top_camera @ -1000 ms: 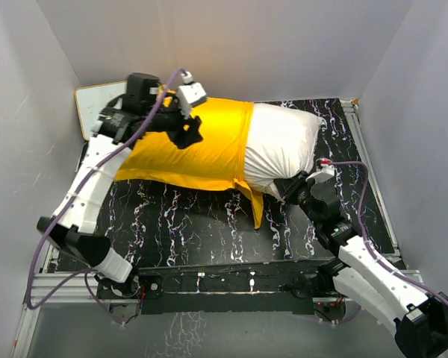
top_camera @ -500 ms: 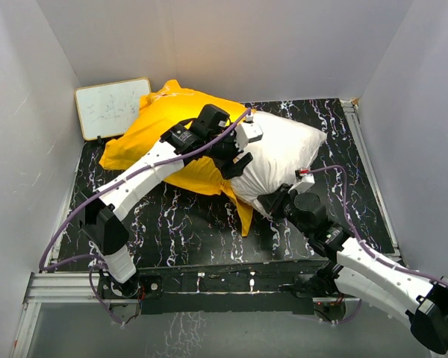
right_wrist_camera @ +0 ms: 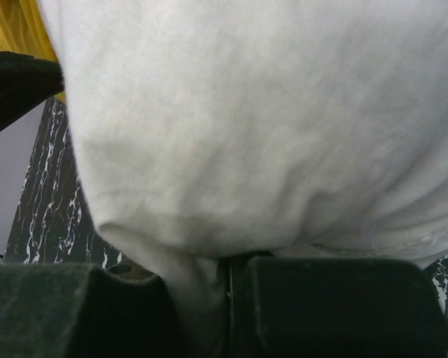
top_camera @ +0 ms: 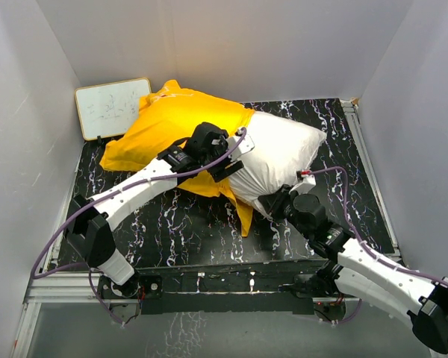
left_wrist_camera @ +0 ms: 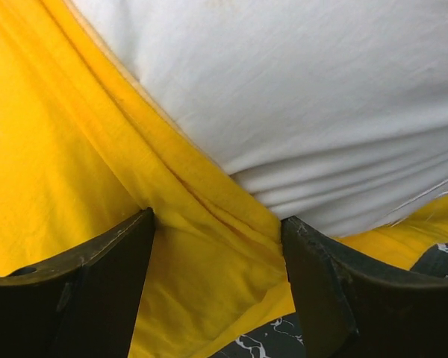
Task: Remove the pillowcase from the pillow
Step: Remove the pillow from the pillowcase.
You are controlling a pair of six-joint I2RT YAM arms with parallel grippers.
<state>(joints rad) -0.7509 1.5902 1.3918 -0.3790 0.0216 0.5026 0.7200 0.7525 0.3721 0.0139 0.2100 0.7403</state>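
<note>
At the near edge, a metal rail [top_camera: 209, 287] is seen along the black, white-veined table [top_camera: 179, 231], and a wide strip of bare table is left between this rail and the bedding. On the near right, the right gripper [top_camera: 272, 200] [right_wrist_camera: 228, 298] is pressed against the near corner of the pillow [top_camera: 280, 149] [right_wrist_camera: 269, 127]; its jaws are closed tight, and a pinch of the white fabric is held between them. A little farther and to the left, the left gripper [top_camera: 228, 165] [left_wrist_camera: 216, 253] is placed at the line where the yellow fabric ends and the white begins. Its fingers [left_wrist_camera: 97, 291] are spread wide, nothing is clamped by them, and the folded hem of the pillowcase [top_camera: 179, 123] [left_wrist_camera: 75, 149] is seen between and beyond them. The pillow is laid across the middle of the table, its right part bare and its left part covered by the pillowcase, which is bunched toward the far left; one yellow flap hangs down at the near side onto the table, between the two grippers. The right arm's purple cable [top_camera: 336, 168] is looped just beside the pillow's right end. At the far left, a whiteboard [top_camera: 108, 108] is leaned at the wall, and the pillowcase's corner reaches its right edge; whether they touch cannot be told. Bare table is left to the right of the pillow, up to the side rail [top_camera: 369, 179]. The grey walls [top_camera: 284, 45] stand close on three sides.
</note>
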